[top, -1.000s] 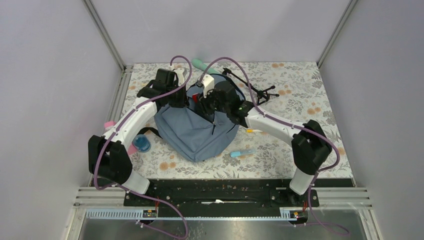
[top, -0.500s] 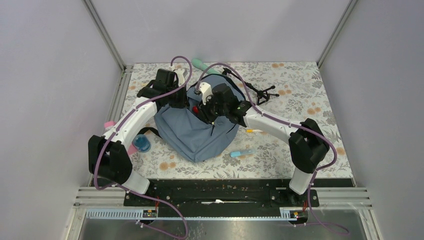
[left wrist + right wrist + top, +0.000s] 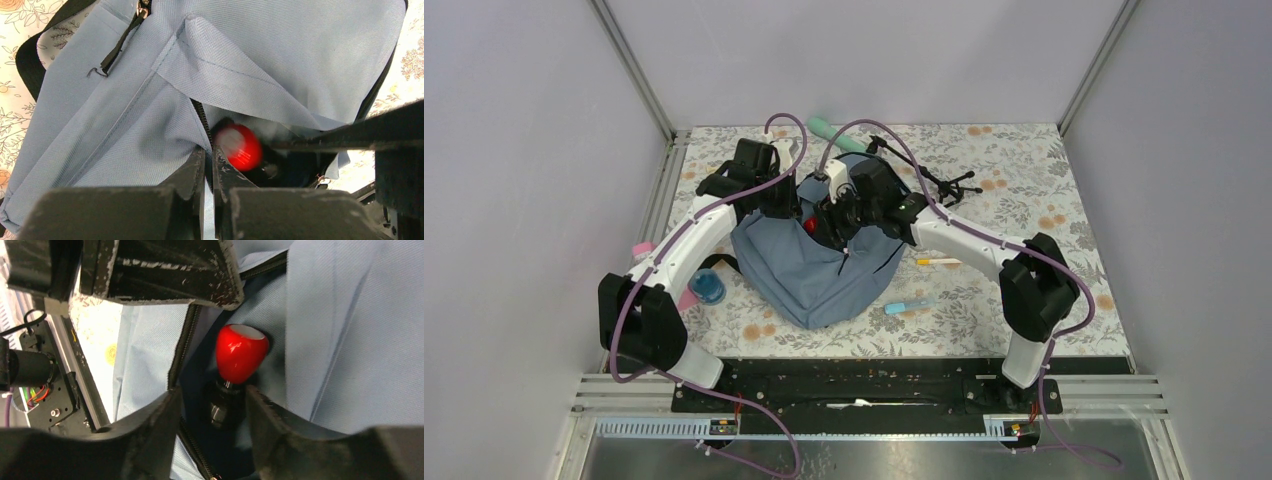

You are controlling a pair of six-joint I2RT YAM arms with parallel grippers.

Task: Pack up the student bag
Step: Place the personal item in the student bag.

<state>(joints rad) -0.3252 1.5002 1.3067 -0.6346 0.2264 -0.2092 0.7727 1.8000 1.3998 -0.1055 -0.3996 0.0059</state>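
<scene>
The student bag (image 3: pixel 824 275), slate-blue fabric, lies in the middle of the floral table with its zipper mouth open. My left gripper (image 3: pixel 796 205) is shut on the bag's zipper edge (image 3: pixel 202 117) and holds the fabric up. Over the opening, my right gripper (image 3: pixel 832 215) is open, its fingers (image 3: pixel 160 415) apart on either side of a dark-bodied object with a red cap (image 3: pixel 240 352). That object sits inside the dark mouth of the bag (image 3: pixel 360 340), with a gap beside the left finger. The red cap (image 3: pixel 240 147) shows blurred just beyond my left gripper (image 3: pixel 210 160).
A blue round container (image 3: pixel 708 288) and pink items (image 3: pixel 642 247) lie left of the bag. A blue pen (image 3: pixel 907 305) and a pale marker (image 3: pixel 939 261) lie to its right. A teal item (image 3: pixel 824 128) and a black folding stand (image 3: pixel 934 178) are behind it.
My right gripper shifted slightly to the front and down over the bag's mouth and its jaws widened around the red-capped object. The left gripper kept its hold on the zipper edge.
</scene>
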